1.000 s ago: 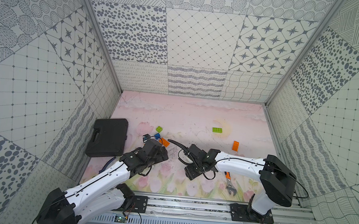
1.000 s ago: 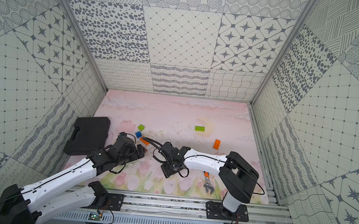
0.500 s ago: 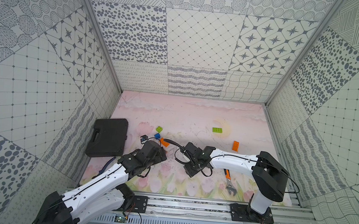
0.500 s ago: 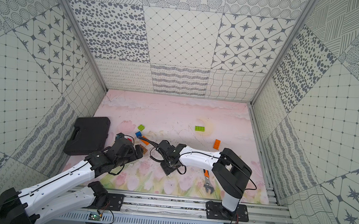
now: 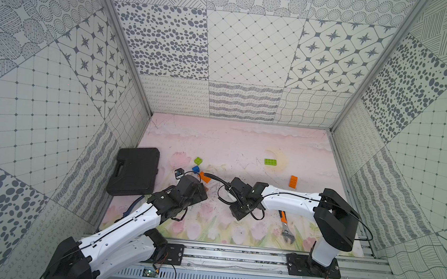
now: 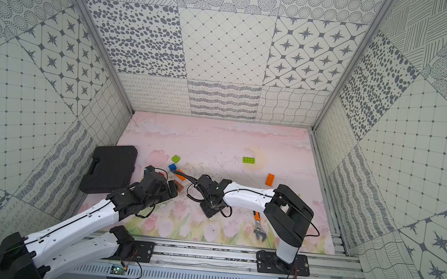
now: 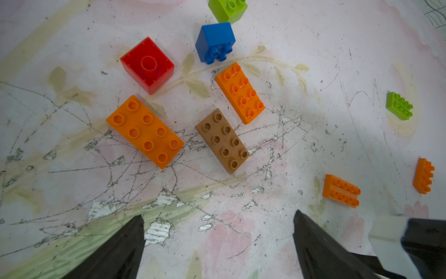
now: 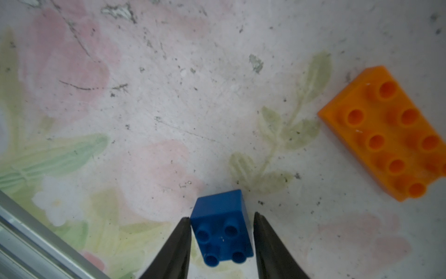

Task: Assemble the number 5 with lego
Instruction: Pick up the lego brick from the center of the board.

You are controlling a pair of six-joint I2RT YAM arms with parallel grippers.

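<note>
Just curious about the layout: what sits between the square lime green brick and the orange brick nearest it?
A blue brick, tipped on its side, lies between the lime green brick and the orange brick, seen in the left wrist view.

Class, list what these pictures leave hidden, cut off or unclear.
- Right wrist view: whether the right claw actually clamps the blue brick; contact unclear.
- Both top views: left claw fingers, hidden beneath its wrist.
- A top view: wrench handle, partly under the right arm.

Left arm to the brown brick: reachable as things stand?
Probably yes. The left tool is open, and the brown brick lies flat, studs up, just ahead of it, with only bare mat between them.
</note>
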